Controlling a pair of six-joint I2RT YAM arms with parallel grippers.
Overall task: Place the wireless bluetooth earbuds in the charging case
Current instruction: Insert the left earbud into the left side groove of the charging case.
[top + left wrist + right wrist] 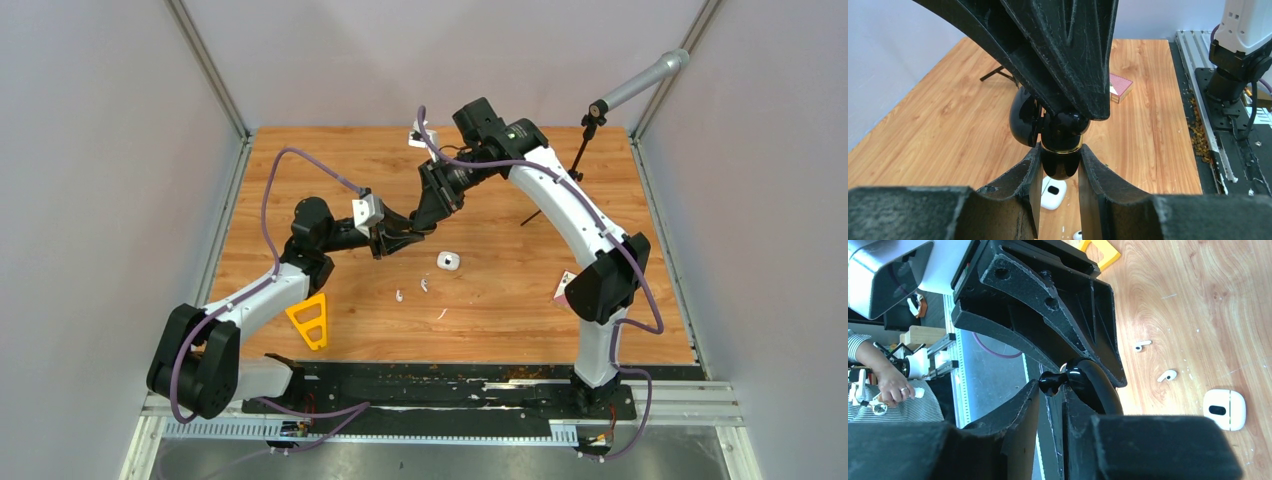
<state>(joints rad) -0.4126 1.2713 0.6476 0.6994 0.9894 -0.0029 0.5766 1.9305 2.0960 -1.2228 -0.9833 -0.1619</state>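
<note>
While the left gripper (1060, 150) clamps the case (1060, 165), the right gripper (1050, 392) is opening around its black tip.

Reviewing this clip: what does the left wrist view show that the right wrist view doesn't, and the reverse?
Only the left wrist view: a red-patterned box and the right arm's base. Only the right wrist view: a yellow triangular frame and a person's hand at the side. Both: the glossy black case clamped in the left pincer, plus the white case.
</note>
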